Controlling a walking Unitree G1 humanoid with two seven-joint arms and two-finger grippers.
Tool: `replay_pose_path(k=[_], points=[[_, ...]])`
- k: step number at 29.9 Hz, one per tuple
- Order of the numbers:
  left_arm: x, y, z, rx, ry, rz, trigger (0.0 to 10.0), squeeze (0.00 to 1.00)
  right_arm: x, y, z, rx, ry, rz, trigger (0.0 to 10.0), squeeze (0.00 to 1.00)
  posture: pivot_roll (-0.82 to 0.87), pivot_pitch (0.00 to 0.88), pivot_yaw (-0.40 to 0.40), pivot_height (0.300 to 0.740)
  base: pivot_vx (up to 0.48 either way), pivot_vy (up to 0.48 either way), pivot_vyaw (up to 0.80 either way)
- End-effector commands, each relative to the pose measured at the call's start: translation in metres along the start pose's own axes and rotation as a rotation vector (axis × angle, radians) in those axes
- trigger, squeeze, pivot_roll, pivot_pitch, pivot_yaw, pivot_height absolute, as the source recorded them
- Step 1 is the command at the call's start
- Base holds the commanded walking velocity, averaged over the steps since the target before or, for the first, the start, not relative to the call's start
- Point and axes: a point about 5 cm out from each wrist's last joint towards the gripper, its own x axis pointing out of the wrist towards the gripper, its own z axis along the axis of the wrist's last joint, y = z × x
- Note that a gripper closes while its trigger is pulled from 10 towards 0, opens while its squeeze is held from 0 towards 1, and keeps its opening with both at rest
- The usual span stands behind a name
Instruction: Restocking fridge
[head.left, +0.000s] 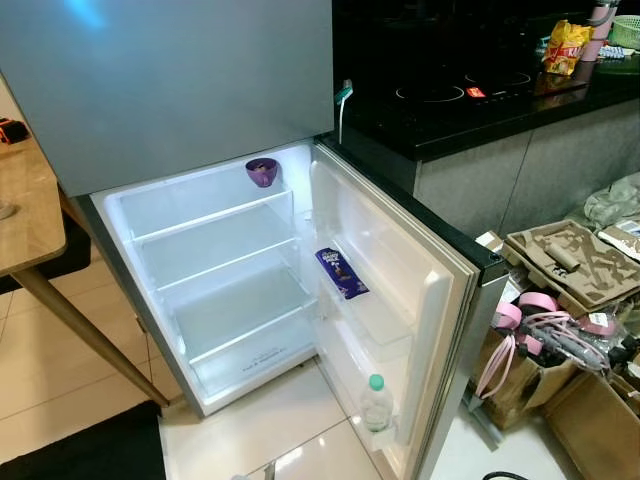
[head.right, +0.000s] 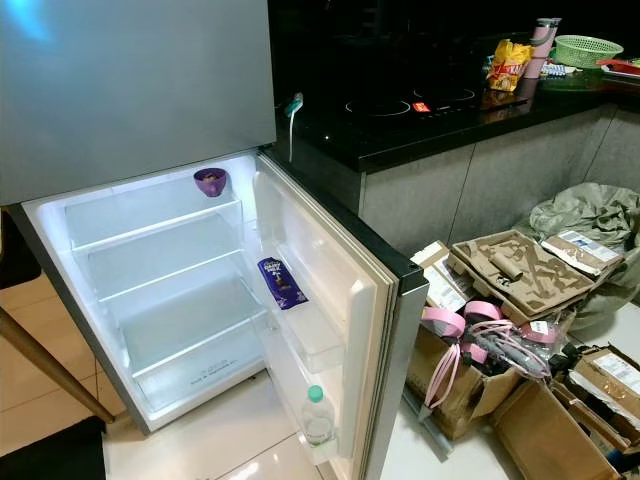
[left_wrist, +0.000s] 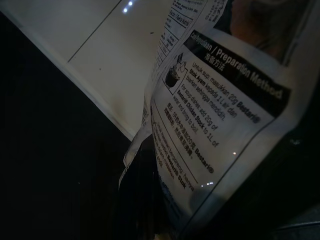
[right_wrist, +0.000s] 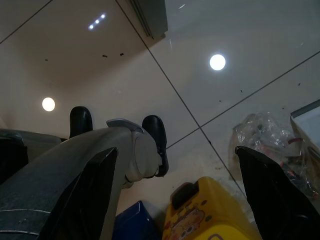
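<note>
One small purple bowl sits at the far right of the top shelf in the open fridge. One dark blue snack packet stands in the middle door rack. One clear plastic bottle with a green cap stands in the near bottom door rack. On the black counter, far right, lies one yellow-red snack bag and one green plastic basket.
</note>
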Motion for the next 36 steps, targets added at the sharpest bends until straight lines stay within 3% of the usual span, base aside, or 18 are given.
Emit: replay_pose_path(k=[1,36], points=[[-0.0008,0.0029,-0.0021,0.021,0.013,0.002,10.0,0.00,0.0002,0.0027,-0.0018,0.004,-0.003,0.002,10.0,0.00,-0.04,0.000,0.035,0.740,0.000,0.000,0.00],[-0.0013,0.0010,-0.0062,-0.008,0.020,-0.004,10.0,0.00,-0.0003,0.0017,-0.0035,0.019,-0.003,0.003,10.0,0.00,-0.03,0.000,0.031,0.740,0.000,0.000,0.00]])
